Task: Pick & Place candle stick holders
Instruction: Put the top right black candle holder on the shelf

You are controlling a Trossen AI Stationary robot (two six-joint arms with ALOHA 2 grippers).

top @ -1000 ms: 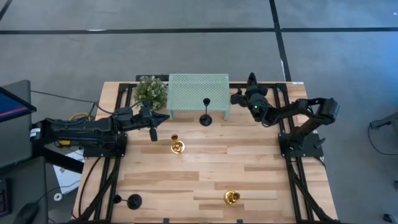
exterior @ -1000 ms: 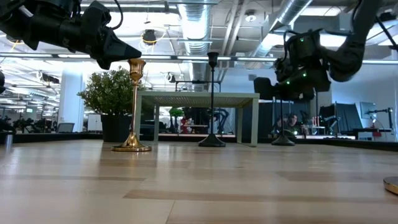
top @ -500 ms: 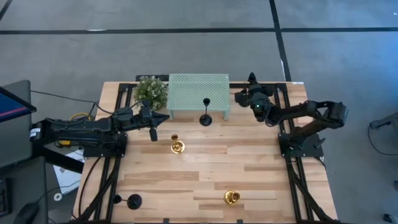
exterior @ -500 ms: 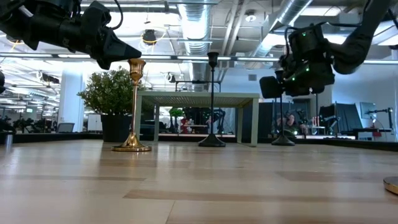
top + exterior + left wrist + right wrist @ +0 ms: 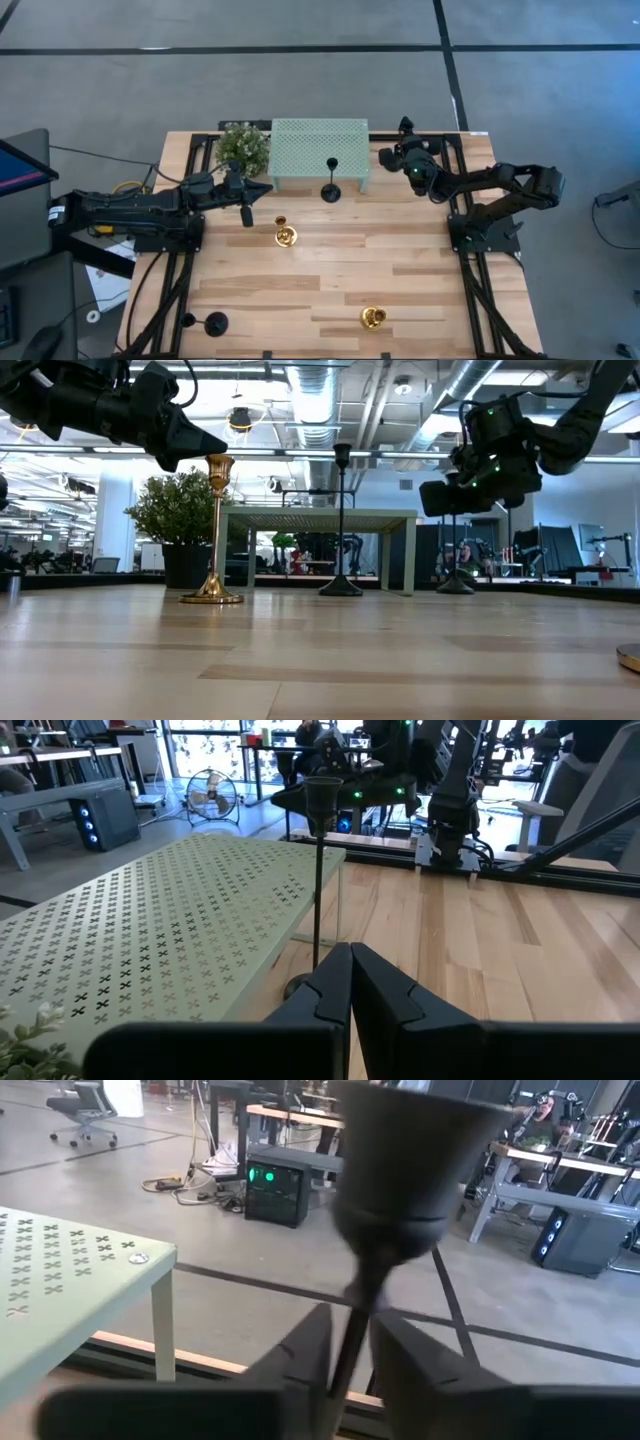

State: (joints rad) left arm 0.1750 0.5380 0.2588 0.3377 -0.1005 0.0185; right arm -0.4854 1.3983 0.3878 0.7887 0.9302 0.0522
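Your right claw [image 5: 345, 1355] grasps the thin stem of a black candle stick holder [image 5: 405, 1170] near the tabletop's [image 5: 420, 290] far right corner, ready for lifting, while your left claw [image 5: 350, 982] waits clenched.

Pale planked wooden table [image 5: 330, 285]: smooth, satin grain. Pale green perforated metal stand [image 5: 318, 150]: matt paint. Shiny gold brass candle stick holder [image 5: 214, 525]: polished, reflective. Thin-stemmed black candle stick holder [image 5: 341, 520]: matt. Grey floor [image 5: 300, 70]: smooth concrete.
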